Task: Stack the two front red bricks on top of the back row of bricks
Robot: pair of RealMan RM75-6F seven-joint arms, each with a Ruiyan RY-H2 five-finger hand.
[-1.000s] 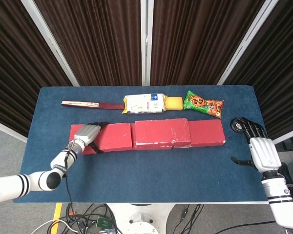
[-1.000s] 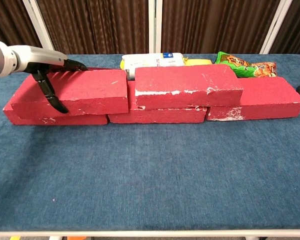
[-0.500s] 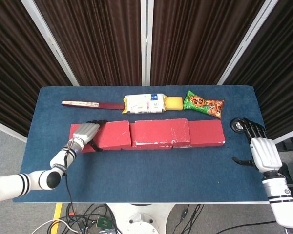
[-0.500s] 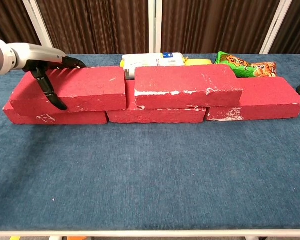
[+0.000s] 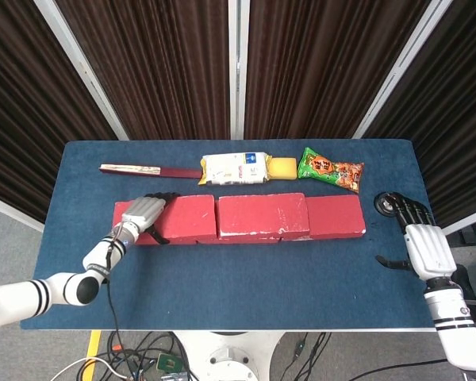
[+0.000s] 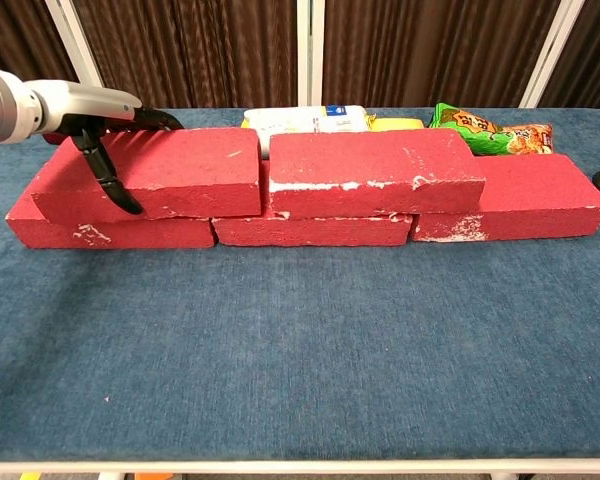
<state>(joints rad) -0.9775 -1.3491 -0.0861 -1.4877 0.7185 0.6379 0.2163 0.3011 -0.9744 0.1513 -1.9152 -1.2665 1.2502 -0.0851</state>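
Observation:
A back row of three red bricks point(image 6: 310, 228) lies across the table. Two more red bricks sit on top: the left one point(image 6: 150, 172) point(image 5: 184, 217) and the middle one point(image 6: 375, 158) point(image 5: 262, 214), end to end. My left hand point(image 5: 143, 213) point(image 6: 90, 110) grips the left end of the upper left brick, thumb down its front face and fingers over the top. That brick sits slightly skewed on the row. My right hand point(image 5: 424, 242) hovers off to the right near the table edge, fingers spread, holding nothing.
Behind the bricks lie a dark red flat stick point(image 5: 147, 170), a white packet point(image 5: 236, 168) with a yellow block point(image 5: 283, 167), and a green and orange snack bag point(image 5: 331, 170). A black round object point(image 5: 385, 204) sits by my right hand. Blue cloth in front is bare.
My left hand has pushed the upper left brick to the right and back, narrowing the gap to the middle upper brick. My right hand has barely moved.

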